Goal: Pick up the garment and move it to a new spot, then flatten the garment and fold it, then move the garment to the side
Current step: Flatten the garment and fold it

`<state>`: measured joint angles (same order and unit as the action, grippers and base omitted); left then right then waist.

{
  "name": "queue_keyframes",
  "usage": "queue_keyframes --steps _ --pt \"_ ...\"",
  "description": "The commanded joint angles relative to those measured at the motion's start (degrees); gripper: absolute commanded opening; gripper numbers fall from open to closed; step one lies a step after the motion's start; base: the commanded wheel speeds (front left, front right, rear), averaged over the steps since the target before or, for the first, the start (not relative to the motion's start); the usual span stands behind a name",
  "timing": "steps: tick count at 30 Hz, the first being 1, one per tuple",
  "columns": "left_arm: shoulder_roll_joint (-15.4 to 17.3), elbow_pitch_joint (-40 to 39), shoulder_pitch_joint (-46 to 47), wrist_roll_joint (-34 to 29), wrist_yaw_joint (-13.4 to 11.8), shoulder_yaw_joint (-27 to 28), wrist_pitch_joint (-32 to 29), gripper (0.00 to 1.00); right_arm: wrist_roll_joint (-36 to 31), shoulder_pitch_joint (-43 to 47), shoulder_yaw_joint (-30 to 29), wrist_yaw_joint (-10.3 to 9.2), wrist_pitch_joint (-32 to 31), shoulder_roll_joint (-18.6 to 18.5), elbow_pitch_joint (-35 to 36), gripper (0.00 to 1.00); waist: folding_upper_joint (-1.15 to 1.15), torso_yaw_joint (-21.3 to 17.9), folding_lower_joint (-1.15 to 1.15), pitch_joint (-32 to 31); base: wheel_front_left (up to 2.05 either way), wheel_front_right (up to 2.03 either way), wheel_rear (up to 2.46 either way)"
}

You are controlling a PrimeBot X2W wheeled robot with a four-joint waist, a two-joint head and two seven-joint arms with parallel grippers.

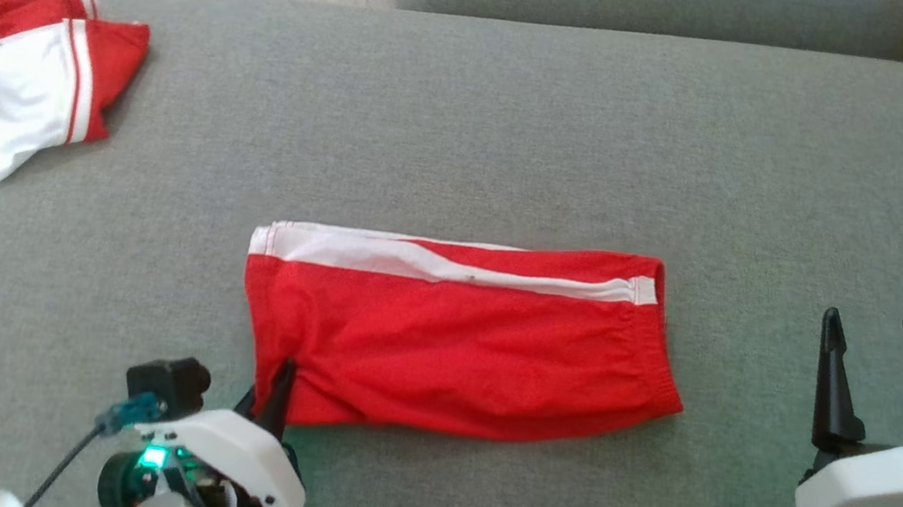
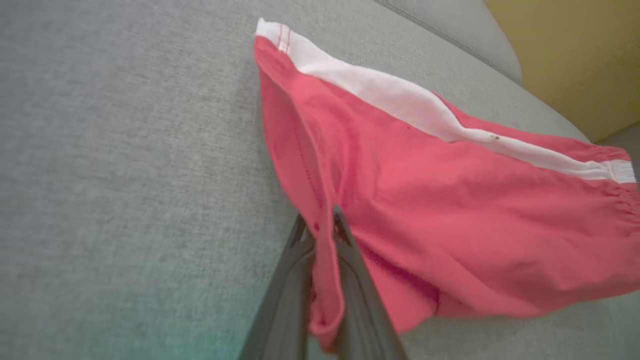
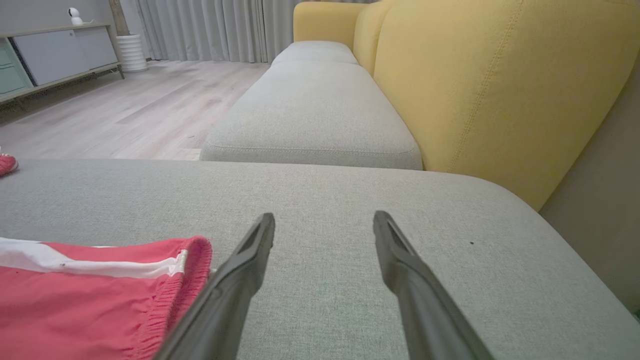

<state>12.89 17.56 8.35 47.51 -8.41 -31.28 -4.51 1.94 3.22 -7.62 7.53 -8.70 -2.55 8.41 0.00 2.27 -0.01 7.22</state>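
Grey sofa cushion (image 1: 521, 123) is stretching beneath the folded red garment (image 1: 457, 342). The left claw (image 1: 283, 375) is pinching the garment's near left corner, jaws closed on cloth; the right claw (image 1: 873, 331) is gaping wide, holding nothing, to the garment's right.

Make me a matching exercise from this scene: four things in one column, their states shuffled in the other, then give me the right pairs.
Things
1. left gripper
2. right gripper
3. red shorts, mid-cushion
4. red and white garment, far left

States
A. open, over bare grey cushion
B. crumpled in a heap
C. shut on a fabric corner
D. laid flat, white stripe along the far edge

Pairs: 1-C, 2-A, 3-D, 4-B
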Motion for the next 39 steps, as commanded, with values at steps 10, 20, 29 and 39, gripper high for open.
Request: queue_keyframes --steps 10,20,29,39 --pt "2.11 -6.28 2.4 -3.79 -2.31 4.91 9.42 1.0 -1.14 -1.83 3.63 -0.04 -1.69 -0.32 -0.55 1.0 0.0 0.72 0.01 -0.74 0.0 0.0 0.0" --pt "5.18 -12.54 -1.11 -5.78 -5.42 7.92 14.13 1.0 -2.14 -5.01 10.82 -0.04 -8.68 -0.32 -5.01 1.0 0.0 3.0 0.01 -1.74 0.0 0.0 0.0" --pt "6.42 -14.74 -4.21 -6.25 -7.88 8.97 14.84 1.0 -2.96 -11.57 10.83 -0.04 -14.63 -1.06 -16.77 1.0 0.0 6.82 0.01 -0.98 0.0 0.0 0.0" --pt "6.86 -16.02 -5.53 -5.65 -8.36 9.99 15.65 1.0 4.69 -13.85 10.36 -0.04 -22.95 -3.0 -25.53 0.42 0.0 7.73 0.01 -0.74 0.0 0.0 0.0"
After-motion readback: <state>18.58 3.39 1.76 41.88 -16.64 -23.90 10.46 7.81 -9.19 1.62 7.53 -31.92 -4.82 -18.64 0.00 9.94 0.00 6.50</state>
